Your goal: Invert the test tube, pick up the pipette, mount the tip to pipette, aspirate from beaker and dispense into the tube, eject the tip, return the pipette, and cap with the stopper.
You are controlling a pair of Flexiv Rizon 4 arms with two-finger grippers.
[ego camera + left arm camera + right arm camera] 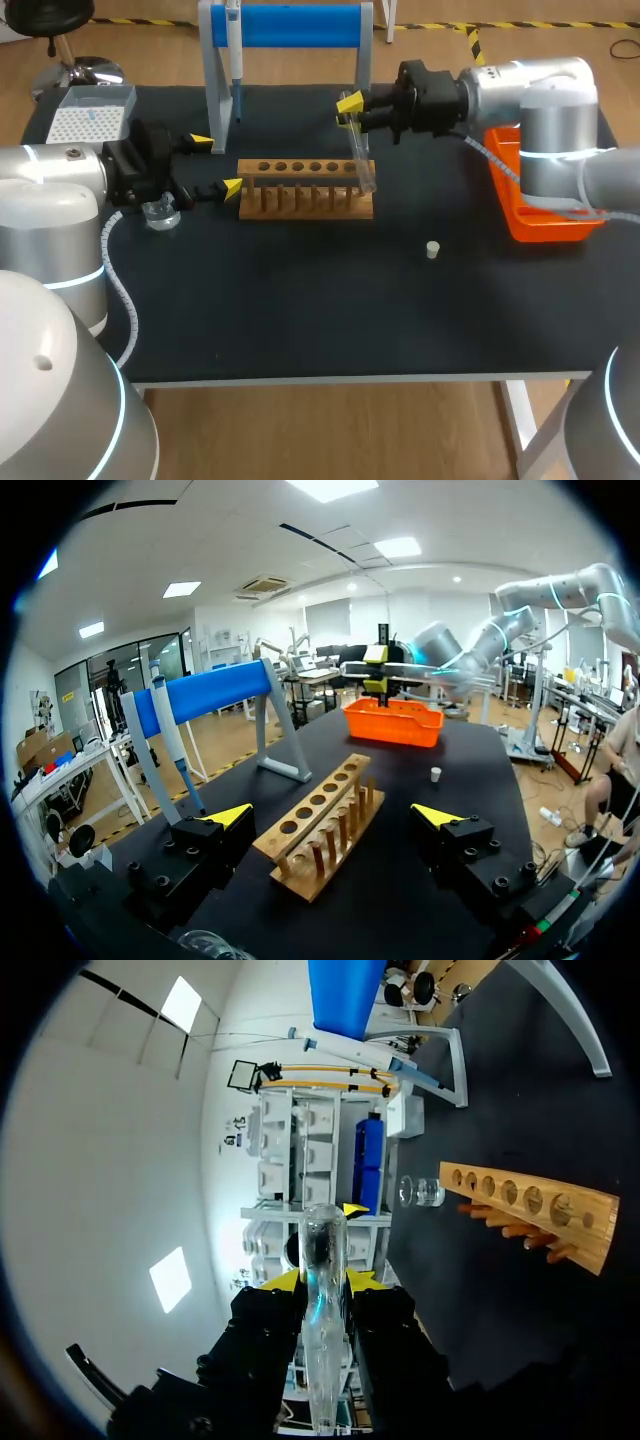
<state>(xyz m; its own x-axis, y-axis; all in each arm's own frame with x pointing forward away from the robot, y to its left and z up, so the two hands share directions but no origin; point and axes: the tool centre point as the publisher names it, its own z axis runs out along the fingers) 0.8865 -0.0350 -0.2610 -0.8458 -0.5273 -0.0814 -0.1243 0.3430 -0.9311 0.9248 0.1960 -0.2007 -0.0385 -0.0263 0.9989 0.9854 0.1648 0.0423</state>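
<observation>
My right gripper [350,108] is shut on a clear test tube [363,160], which slants down toward the right end of the wooden rack [305,190]. In the right wrist view the test tube [322,1300] runs between the yellow fingertips of the right gripper [322,1280], rounded end ahead. My left gripper [216,165] stands open at the rack's left end, holding nothing. In the left wrist view the rack [320,825] lies ahead of the left gripper [333,817]. The pipette [235,60] hangs on the blue stand. The white stopper [432,250] lies on the table right of the rack.
A glass beaker [160,213] stands under my left wrist. The tip box [92,112] is at the back left corner. An orange bin [535,205] sits at the right edge. The blue stand [290,28] rises behind the rack.
</observation>
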